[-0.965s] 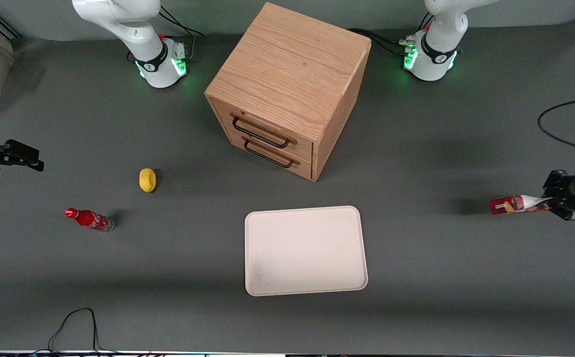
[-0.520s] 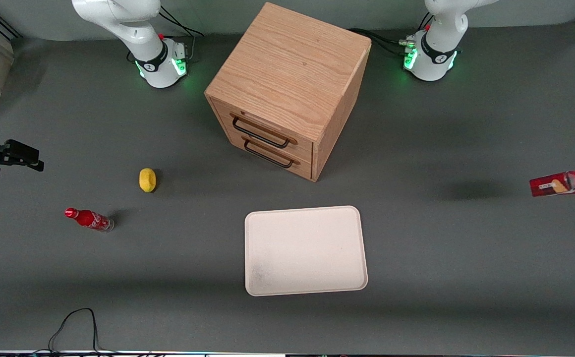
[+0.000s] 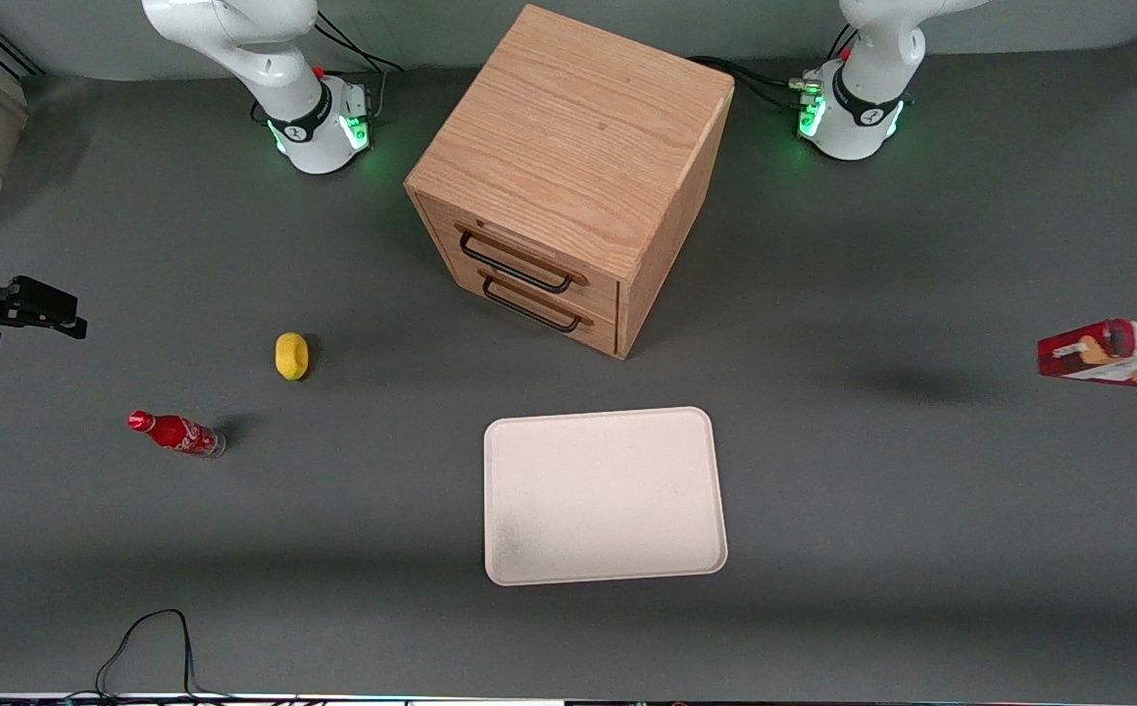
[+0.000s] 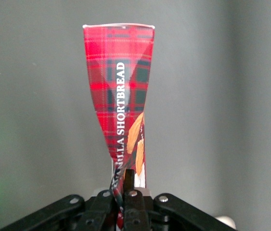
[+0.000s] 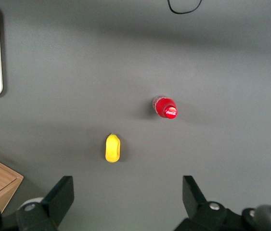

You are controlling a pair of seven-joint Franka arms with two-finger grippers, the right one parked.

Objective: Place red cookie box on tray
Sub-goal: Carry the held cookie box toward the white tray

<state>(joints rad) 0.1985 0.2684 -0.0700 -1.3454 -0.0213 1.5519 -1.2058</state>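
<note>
**Inspection: cookie box held aloft, tray standing bare**

The gripper [image 4: 128,192] is clamping the red cookie box [image 4: 121,96] by one narrow end. In the left wrist view its black fingers [image 4: 134,204] are pressing together on the carton, which is pinching and twisting where they meet it. From that pinch point the box is reaching straight out away from the gripper, showing red tartan, white lettering and tan cookie pictures, and its free end is pointing at nothing but grey table.

In the front view only the box [image 3: 1112,353] is showing at the working arm's end of the table; the gripper itself is lying outside that picture. The box is hanging roughly upright above the table [image 3: 872,510], with its shadow falling on the surface a little way off toward the middle, so it is touching nothing but the gripper.

Moving out from the gripper toward the parked arm's end, the tray [image 3: 605,496] is sitting flat on the table, well apart from the box and nearer to the front camera. It is carrying nothing. The wooden drawer cabinet [image 3: 568,176] is standing farther from the front camera than the tray, its two handled drawers closed. Well off toward the parked arm's end, a yellow lemon [image 3: 291,355] and a small red cola bottle [image 3: 176,433] are resting near each other.
</note>
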